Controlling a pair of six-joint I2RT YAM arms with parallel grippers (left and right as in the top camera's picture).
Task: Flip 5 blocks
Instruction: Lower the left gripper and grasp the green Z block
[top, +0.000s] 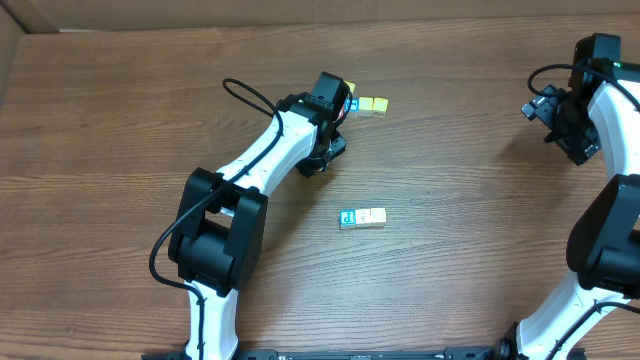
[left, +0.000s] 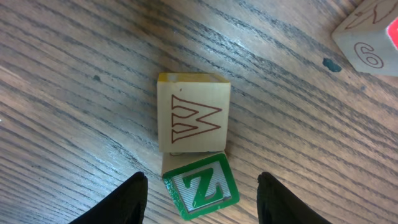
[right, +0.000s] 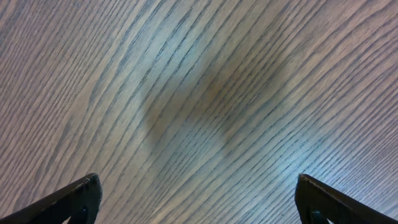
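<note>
The left gripper (left: 202, 182) is half open and holds nothing. Its fingers (left: 132, 200) straddle the green Z block (left: 200, 188), a gap on either side. A W block (left: 193, 120) touches the Z block's far edge. Well right of it, the right gripper (right: 198, 194) gapes wide over the table (right: 199, 93), also holding nothing.

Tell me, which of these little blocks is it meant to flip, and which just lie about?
To flip: green Z block, W block, blue P block, cream block beside it.
Lying about: red-faced 6 block, probably.
</note>
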